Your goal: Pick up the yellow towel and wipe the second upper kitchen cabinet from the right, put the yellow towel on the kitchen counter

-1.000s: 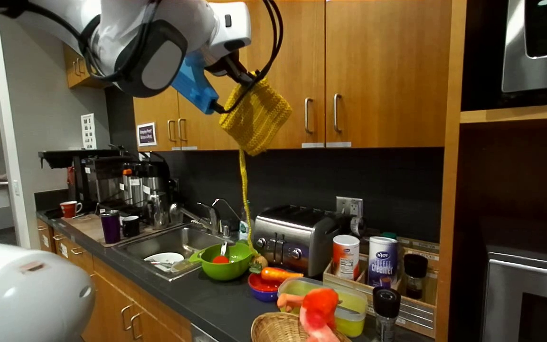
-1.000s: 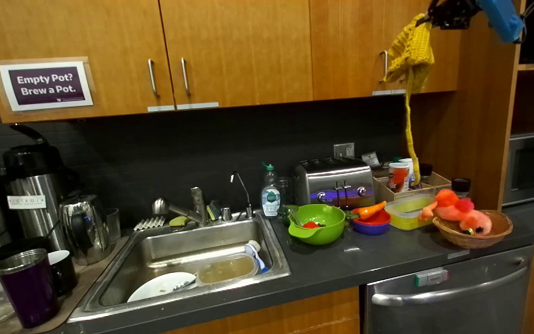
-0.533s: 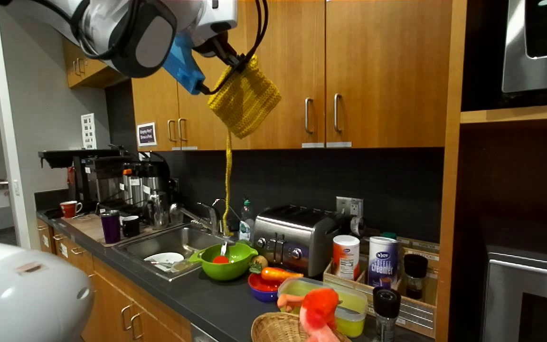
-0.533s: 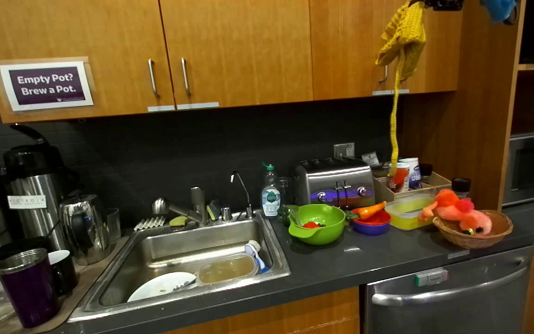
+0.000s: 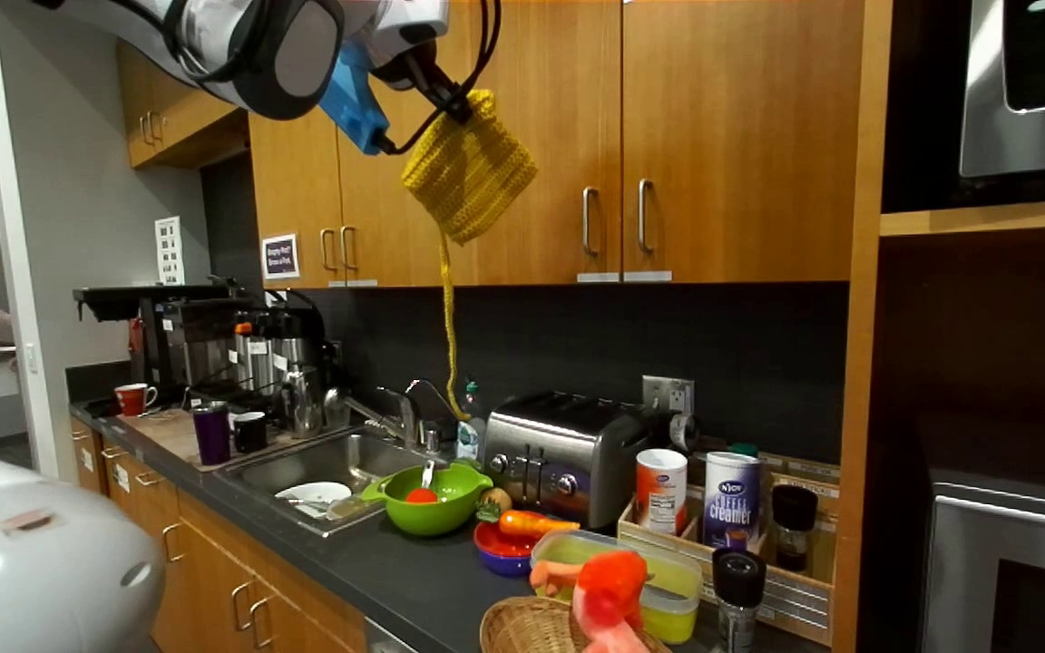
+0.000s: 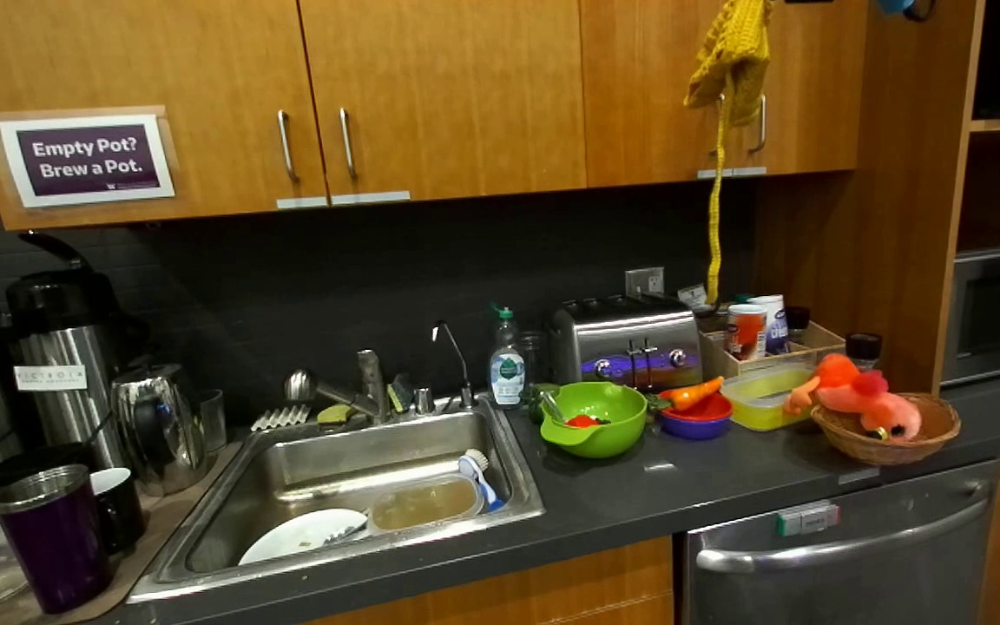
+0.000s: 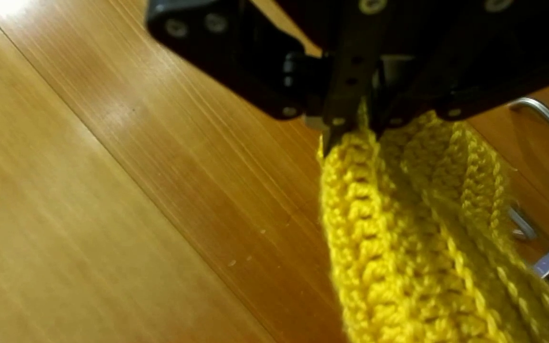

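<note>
The yellow towel (image 5: 470, 172) is a knitted cloth with a long cord hanging down. My gripper (image 5: 460, 110) is shut on its upper edge and holds it high in front of the upper cabinets. The towel also hangs at the top of an exterior view (image 6: 733, 65), where the gripper is almost wholly out of frame. In the wrist view the fingertips (image 7: 349, 136) pinch the towel (image 7: 389, 247). The second upper cabinet from the right (image 5: 568, 100) is a wooden door behind the towel; it also shows in an exterior view (image 6: 648, 95). I cannot tell whether the towel touches it.
Metal door handles (image 5: 589, 220) stick out from the cabinets. Below, the dark counter (image 6: 639, 486) holds a toaster (image 6: 626, 338), a green bowl (image 6: 595, 421), a basket with a pink plush toy (image 6: 886, 447) and a box of canisters. A sink (image 6: 352, 469) lies to the left.
My gripper has risen with the towel still in it. The towel has moved up and to the left in both exterior views, and its cord has swung. The counter items have not moved.
</note>
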Available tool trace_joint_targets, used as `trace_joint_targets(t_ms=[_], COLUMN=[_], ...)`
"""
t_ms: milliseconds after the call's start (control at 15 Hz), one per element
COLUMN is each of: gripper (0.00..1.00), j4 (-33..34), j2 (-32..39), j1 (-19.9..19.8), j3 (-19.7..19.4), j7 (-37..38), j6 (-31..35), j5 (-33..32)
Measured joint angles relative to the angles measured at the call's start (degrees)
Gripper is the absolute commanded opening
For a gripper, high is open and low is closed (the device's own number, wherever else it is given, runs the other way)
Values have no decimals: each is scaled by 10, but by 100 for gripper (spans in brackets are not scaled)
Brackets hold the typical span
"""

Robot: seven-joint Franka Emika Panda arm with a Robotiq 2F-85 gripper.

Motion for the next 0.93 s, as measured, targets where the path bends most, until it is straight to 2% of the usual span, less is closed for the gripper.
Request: trace_joint_targets(t_ms=[667, 733, 933], gripper=[2, 9, 9], j4=[26, 26, 26], j2=[19, 19, 19], j1=[-13, -13, -13], j3=[16, 16, 16], j7=[15, 16, 16], j6=[-9, -11, -17], j5=[0, 0, 0])
